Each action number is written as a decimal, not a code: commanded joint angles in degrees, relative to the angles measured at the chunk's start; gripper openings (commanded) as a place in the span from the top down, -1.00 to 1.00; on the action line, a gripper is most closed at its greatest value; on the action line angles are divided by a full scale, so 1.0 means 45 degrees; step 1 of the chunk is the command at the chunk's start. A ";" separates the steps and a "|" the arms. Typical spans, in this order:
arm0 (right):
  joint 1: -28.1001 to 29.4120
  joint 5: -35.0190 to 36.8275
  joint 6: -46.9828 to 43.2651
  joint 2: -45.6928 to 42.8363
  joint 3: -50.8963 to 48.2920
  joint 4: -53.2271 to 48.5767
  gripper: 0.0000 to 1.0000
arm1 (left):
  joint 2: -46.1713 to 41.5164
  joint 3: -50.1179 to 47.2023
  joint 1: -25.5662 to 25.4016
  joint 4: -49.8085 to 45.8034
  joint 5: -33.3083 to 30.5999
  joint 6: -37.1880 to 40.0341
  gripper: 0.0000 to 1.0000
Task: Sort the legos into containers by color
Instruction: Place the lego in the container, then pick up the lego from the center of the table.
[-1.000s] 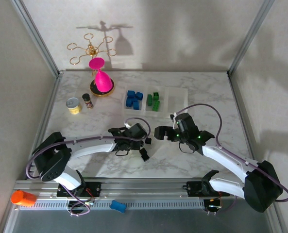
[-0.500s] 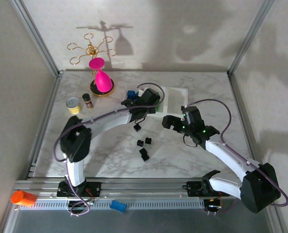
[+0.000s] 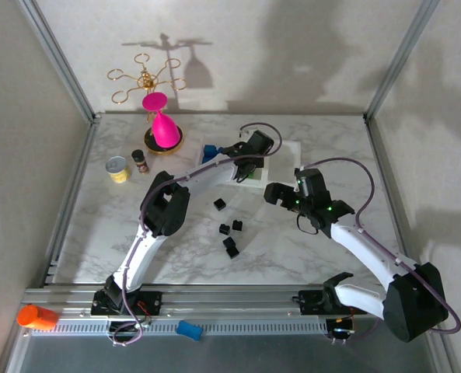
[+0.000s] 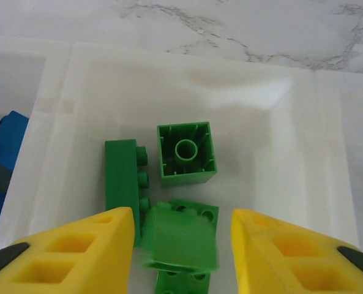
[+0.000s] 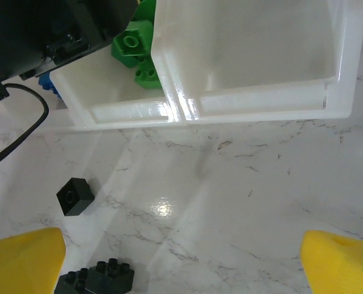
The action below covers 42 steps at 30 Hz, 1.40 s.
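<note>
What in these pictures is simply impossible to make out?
- Overhead view: the left arm covers the tray's middle compartment, hiding its contents.
- Left wrist view: the nearest green brick is blurred, so whether it lies or drops is unclear. The blue bricks are cut off by the left edge.
- Right wrist view: the black bricks at the bottom are cut off by that edge.

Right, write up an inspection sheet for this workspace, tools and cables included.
Surface: marble-pattern table, no spills seen.
Job's things: tray holds blue bricks and green bricks in adjacent compartments; black bricks loose on table.
Clutter: pink goblet, gold rack, yellow tin, small bottle, orange cylinder, blue block.
Tools: left tool open over green compartment, blurred green brick loose in its gap; right tool open above table.
Cables: purple loops on both arms.
Surroundings: pale walls, metal frame.
</note>
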 commanded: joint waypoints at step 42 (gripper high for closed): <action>0.5896 0.2567 0.1769 0.6678 0.3076 -0.0360 -0.49 | -1.6133 -1.5401 0.0136 0.0599 0.0113 -0.3287 -0.08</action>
